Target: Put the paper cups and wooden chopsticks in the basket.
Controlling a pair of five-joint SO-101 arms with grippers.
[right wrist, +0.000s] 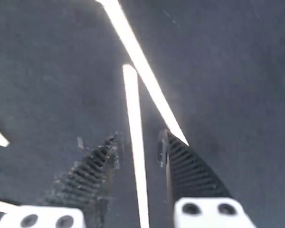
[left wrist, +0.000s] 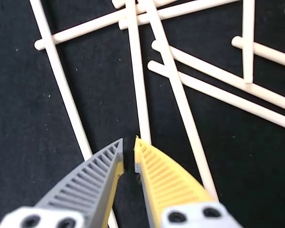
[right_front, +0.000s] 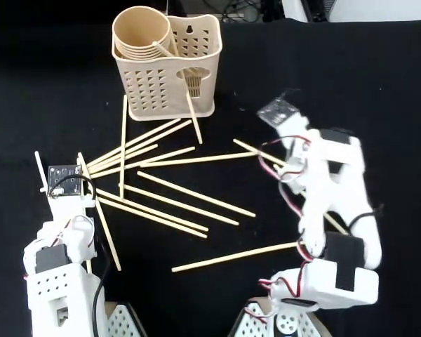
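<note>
Right wrist view: my right gripper (right wrist: pixel 137 137) gapes astride one pale wooden chopstick (right wrist: pixel 131 95) on black cloth (right wrist: pixel 228 71); left wrist view: my left gripper (left wrist: pixel 128 139) is pinched nearly together.

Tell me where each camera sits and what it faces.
High view: fixed above, looking down at the table, basket, chopsticks; left arm, right arm below.
Left wrist view: on the left arm, looking past its end effector at chopsticks.
Right wrist view: likewise, past the right end effector, one chopstick between its fingers.
All share scattered chopsticks.
</note>
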